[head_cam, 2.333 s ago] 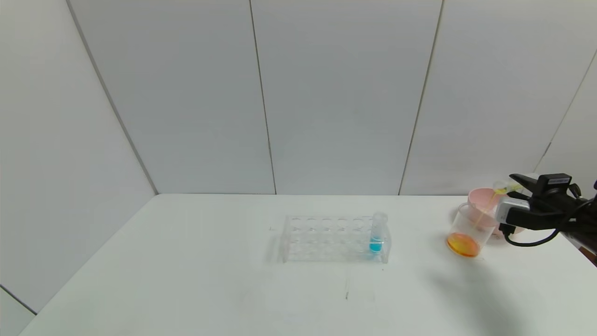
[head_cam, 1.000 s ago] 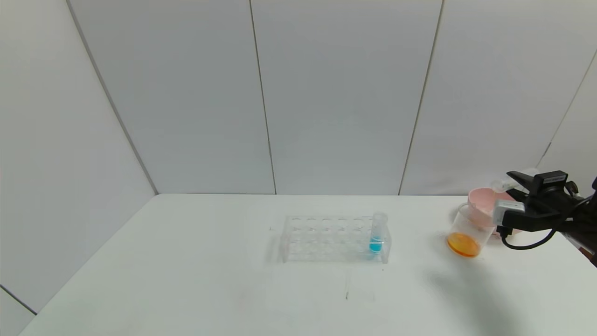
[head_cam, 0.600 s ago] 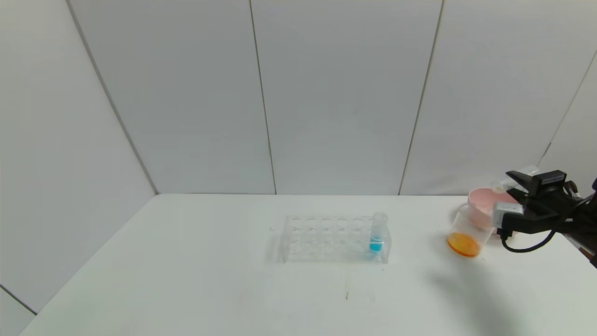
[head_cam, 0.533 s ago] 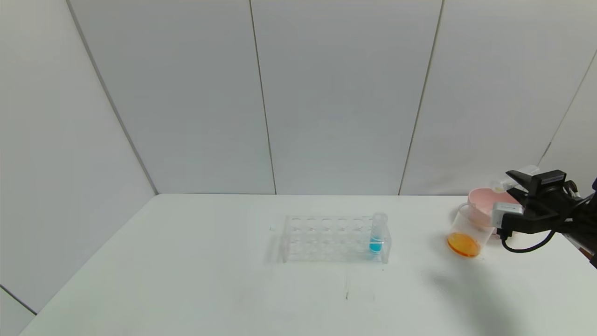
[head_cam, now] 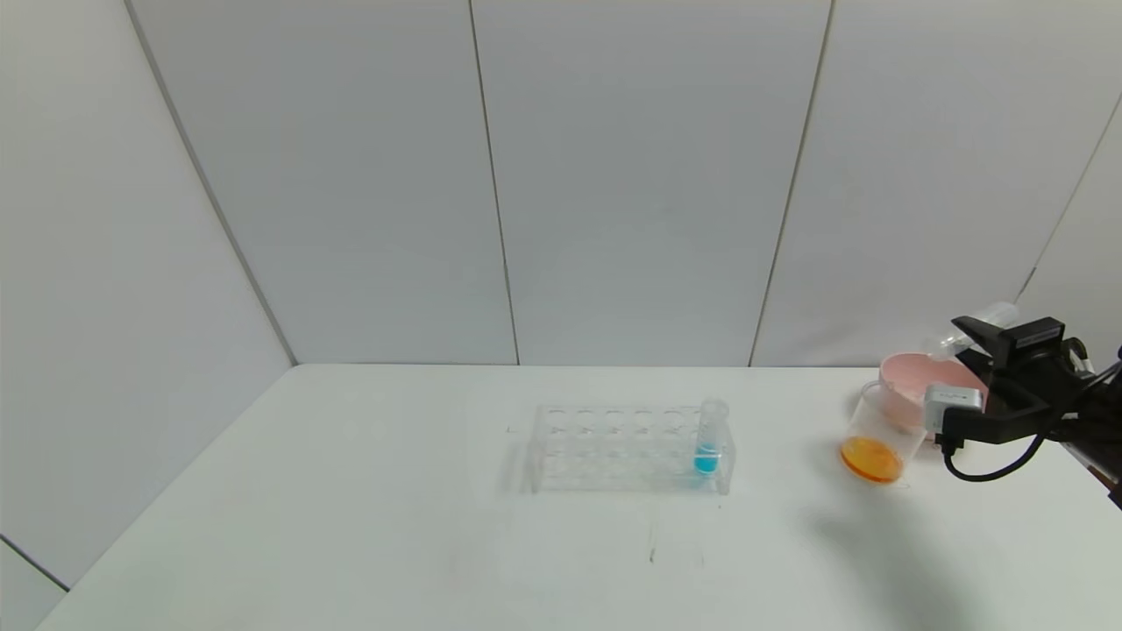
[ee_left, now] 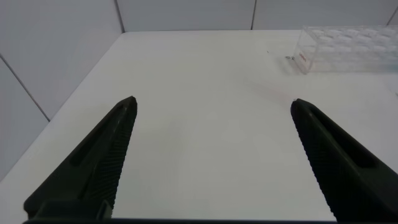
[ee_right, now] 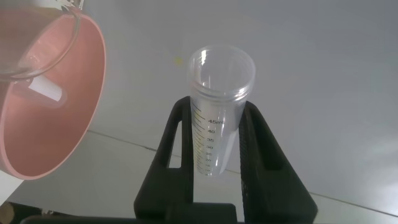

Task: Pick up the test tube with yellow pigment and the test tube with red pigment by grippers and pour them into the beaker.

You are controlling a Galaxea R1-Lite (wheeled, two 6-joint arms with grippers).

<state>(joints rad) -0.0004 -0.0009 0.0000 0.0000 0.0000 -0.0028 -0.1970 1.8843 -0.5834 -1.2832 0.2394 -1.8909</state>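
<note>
My right gripper (head_cam: 971,338) is shut on a clear test tube (head_cam: 986,322) that now looks empty, held tilted above the pink bowl (head_cam: 912,372) at the table's right end. In the right wrist view the tube (ee_right: 219,93) sits between the black fingers (ee_right: 256,143), mouth toward the camera. The beaker (head_cam: 879,434) stands in front of the bowl with orange liquid in its bottom; its rim shows in the right wrist view (ee_right: 43,46). No tube with red liquid shows. My left gripper (ee_left: 211,109) is open and empty over bare table, out of the head view.
A clear tube rack (head_cam: 614,447) stands mid-table with one blue-liquid tube (head_cam: 708,438) at its right end; the rack also shows in the left wrist view (ee_left: 348,43). A small white piece (ee_right: 46,92) lies inside the pink bowl (ee_right: 74,124). The table edge is close on the right.
Earlier a yellow stream ran from the tube into the beaker. The stream has stopped, and my right gripper has stayed in about the same place with the emptied tube.
</note>
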